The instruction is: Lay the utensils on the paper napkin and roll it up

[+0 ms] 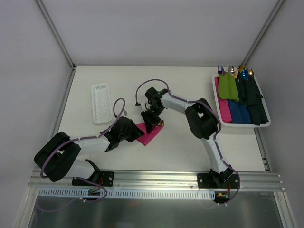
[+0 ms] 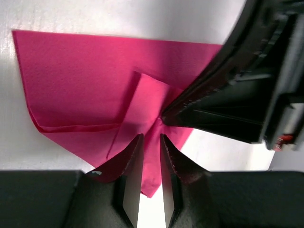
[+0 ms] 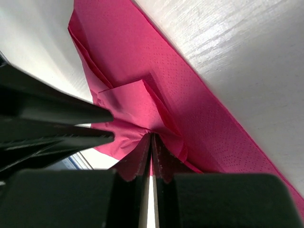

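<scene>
Pinches a raised fold of the pink napkin (image 1: 151,136) with the right gripper (image 3: 152,140), fingers all but together on the paper, creases running in to the tips. Brackets the same bunched spot from the opposite side with the left gripper (image 2: 150,154), fingers a narrow slit apart, a pointed corner of the napkin lying between them. Finds the napkin near the middle of the table (image 1: 190,156), mostly flat, with one flap folded back over itself. Shows thin tips of gold cutlery (image 1: 162,123) at the napkin's far right edge, just beside the right gripper, in the overhead view only; too small and too hidden there to tell how many pieces or which kind. Has a long white tray (image 1: 100,102) well apart on the left. Has a white bin (image 1: 244,125) at the far right, holding green rolls (image 1: 227,86), blue rolls (image 1: 237,111) and navy rolls (image 1: 256,102).
</scene>
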Tool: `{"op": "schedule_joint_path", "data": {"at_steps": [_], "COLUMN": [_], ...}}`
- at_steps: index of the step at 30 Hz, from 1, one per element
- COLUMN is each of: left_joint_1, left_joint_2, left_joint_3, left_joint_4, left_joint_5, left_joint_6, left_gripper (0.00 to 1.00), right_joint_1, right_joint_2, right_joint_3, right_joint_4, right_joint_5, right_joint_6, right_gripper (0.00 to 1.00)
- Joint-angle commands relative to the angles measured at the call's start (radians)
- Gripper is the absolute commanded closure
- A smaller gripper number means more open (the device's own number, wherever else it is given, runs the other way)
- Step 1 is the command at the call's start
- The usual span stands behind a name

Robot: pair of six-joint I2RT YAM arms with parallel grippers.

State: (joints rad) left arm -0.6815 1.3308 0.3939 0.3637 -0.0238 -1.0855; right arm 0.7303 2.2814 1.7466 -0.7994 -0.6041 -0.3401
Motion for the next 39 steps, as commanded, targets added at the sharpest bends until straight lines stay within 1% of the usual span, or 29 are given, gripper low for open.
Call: {"op": "schedule_joint_path", "data": {"at_steps": [1,6,11,12,14,16,17,20,21,23,24,26,27,28,29,30,31,32,33,39], "left_joint_1": [-0.007,-0.009,-0.009,-0.009,-0.009,-0.009,-0.009,-0.010,-0.010,-0.009,-0.010,-0.009,-0.010,-0.010,-0.009,-0.009,-0.009,-0.009,-0.009,-0.009], "left_joint_2": [0.057,0.148,0.194,0.197,0.194,0.188,0.180,0.185,0.188,0.200,0.202,0.206,0.206,0.206,0.208,0.208,0.208,0.212,0.214,0.235], "left_joint_3": [-0.016,-0.023,-0.052,-0.052,-0.058,-0.061,-0.055,-0.033,-0.029,-0.023,-0.020,-0.020,-0.024,-0.026,-0.033,-0.038,-0.043,-0.046,-0.047,-0.043], "left_joint_4": [0.099,0.133,0.116,0.094,0.078,0.058,0.051,0.017,0.012,0.004,0.001,0.000,-0.003,-0.005,-0.006,-0.008,-0.008,-0.008,-0.008,-0.006], "left_joint_5": [-0.001,0.005,-0.031,-0.047,-0.067,-0.103,-0.114,-0.137,-0.139,-0.140,-0.142,-0.149,-0.154,-0.159,-0.162,-0.171,-0.174,-0.176,-0.177,-0.171], "left_joint_6": [-0.043,-0.105,-0.197,-0.209,-0.241,-0.267,-0.272,-0.277,-0.281,-0.284,-0.290,-0.300,-0.303,-0.316,-0.327,-0.339,-0.364,-0.372,-0.378,-0.383], "left_gripper": [0.80,0.84,0.93,0.96,1.00,1.00,1.00,1.00,1.00,1.00,1.00,1.00,1.00,1.00,1.00,1.00,1.00,1.00,1.00,1.00], "right_joint_1": [0.009,0.009,-0.006,-0.028,-0.077,-0.114,-0.152,-0.193,-0.204,-0.207,-0.207,-0.206,-0.207,-0.206,-0.207,-0.213,-0.216,-0.219,-0.221,-0.221], "right_joint_2": [0.027,0.018,-0.034,-0.071,-0.109,-0.175,-0.198,-0.293,-0.309,-0.335,-0.341,-0.352,-0.359,-0.362,-0.364,-0.370,-0.373,-0.379,-0.381,-0.350], "right_joint_3": [0.028,0.048,0.048,0.048,0.044,0.025,-0.017,-0.122,-0.187,-0.241,-0.302,-0.376,-0.413,-0.486,-0.521,-0.556,-0.593,-0.660,-0.680,-0.737], "right_joint_4": [0.016,0.009,0.005,0.006,0.008,0.038,0.055,0.175,0.219,0.256,0.314,0.406,0.513,0.572,0.625,0.749,0.822,0.891,0.967,1.149], "right_joint_5": [0.024,0.032,0.040,0.032,-0.003,-0.040,-0.081,-0.158,-0.169,-0.219,-0.241,-0.299,-0.312,-0.318,-0.322,-0.321,-0.318,-0.315,-0.301,-0.263], "right_joint_6": [-0.059,-0.066,-0.053,-0.039,0.022,0.074,0.131,0.219,0.261,0.302,0.369,0.453,0.495,0.576,0.616,0.662,0.709,0.798,0.829,0.989], "right_gripper": [0.94,0.94,0.92,0.91,0.88,0.86,0.86,0.85,0.85,0.85,0.85,0.84,0.83,0.82,0.82,0.82,0.80,0.80,0.80,0.79]}}
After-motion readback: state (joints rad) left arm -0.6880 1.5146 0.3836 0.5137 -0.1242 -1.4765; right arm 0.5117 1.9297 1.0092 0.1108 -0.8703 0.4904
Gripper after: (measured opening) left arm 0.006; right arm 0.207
